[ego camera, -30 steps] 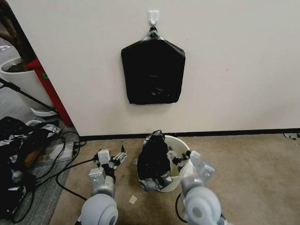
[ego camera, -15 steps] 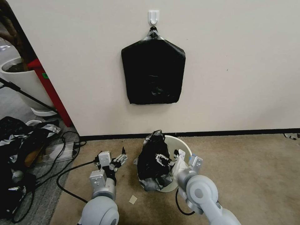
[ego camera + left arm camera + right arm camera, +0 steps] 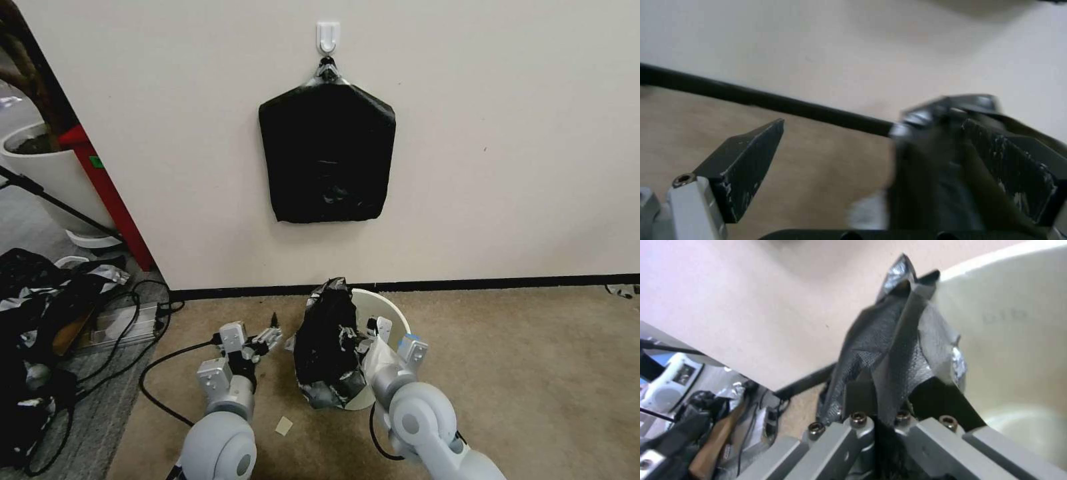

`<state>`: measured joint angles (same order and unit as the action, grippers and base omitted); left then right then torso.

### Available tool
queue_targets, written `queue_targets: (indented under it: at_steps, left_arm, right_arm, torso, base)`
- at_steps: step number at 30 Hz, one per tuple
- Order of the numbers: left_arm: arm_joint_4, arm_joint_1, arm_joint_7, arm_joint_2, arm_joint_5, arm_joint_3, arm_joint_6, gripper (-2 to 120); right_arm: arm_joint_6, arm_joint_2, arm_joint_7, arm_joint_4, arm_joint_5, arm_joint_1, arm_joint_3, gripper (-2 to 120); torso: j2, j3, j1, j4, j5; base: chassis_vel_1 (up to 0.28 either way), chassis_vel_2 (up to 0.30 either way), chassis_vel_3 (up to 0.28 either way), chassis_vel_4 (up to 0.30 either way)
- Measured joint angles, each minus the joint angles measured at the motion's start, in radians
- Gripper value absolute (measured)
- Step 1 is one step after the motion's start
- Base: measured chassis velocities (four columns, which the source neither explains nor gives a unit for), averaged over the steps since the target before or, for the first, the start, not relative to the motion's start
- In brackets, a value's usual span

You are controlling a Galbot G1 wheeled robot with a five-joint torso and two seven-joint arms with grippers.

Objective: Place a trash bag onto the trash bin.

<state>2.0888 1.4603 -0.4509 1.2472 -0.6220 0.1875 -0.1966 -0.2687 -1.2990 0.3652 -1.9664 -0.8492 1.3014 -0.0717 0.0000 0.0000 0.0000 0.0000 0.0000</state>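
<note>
the trash bag (image 3: 328, 347) hangs crumpled over the left side of the trash bin (image 3: 387, 313) rim, on the carpet by the wall, so the step in hand is spreading its mouth round the rim. the right claw (image 3: 357, 337) is clamped on a fold of film at the bin's mouth (film runs between its fingers in the wrist view). the left claw (image 3: 267, 337), wide open and empty, hovers just beside the bag; next it likely needs to catch the opposite edge.

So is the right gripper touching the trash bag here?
Touching: in the right wrist view the right gripper has its fingers pinched on a fold of the trash bag.
</note>
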Motion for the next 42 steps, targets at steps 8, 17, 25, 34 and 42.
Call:
queue_targets:
  at_steps: [8,17,25,34,42]
  left_arm:
    - [-0.065,-0.065,0.151,-0.021,-0.096,-0.043,-0.003,100]
    - [-0.146,-0.177,0.110,-0.019,-0.090,-0.130,-0.108,100]
    - [-0.189,-0.227,-0.007,0.007,-0.048,-0.182,-0.245,100]
    - [-0.220,-0.244,-0.054,0.018,-0.041,-0.194,-0.305,76]
    - [-0.226,-0.253,-0.070,0.020,-0.041,-0.191,-0.377,48]
  right_arm:
    - [0.130,0.000,-0.005,0.039,0.273,0.032,-0.002,0]
    - [0.202,-0.009,0.017,0.041,0.431,0.090,0.001,0]
    - [0.225,-0.022,0.015,0.036,0.506,0.116,0.018,0]
    - [0.254,-0.025,0.002,0.035,0.591,0.121,0.020,0]
    - [0.284,-0.030,-0.011,0.043,0.690,0.122,0.018,0]
  torso:
    - [0.000,0.000,0.000,-0.0001,0.0001]
    - [0.000,0.000,0.000,-0.0001,0.0001]
    - [0.000,0.000,0.000,0.0000,0.0000]
    - [0.000,0.000,0.000,0.0001,0.0001]
    - [0.000,0.000,0.000,0.0003,0.0003]
  base:
    - [0.000,0.000,0.000,0.000]
    - [0.000,0.000,0.000,0.000]
    - [0.000,0.000,0.000,0.000]
    - [0.000,0.000,0.000,0.000]
    - [0.000,0.000,0.000,0.000]
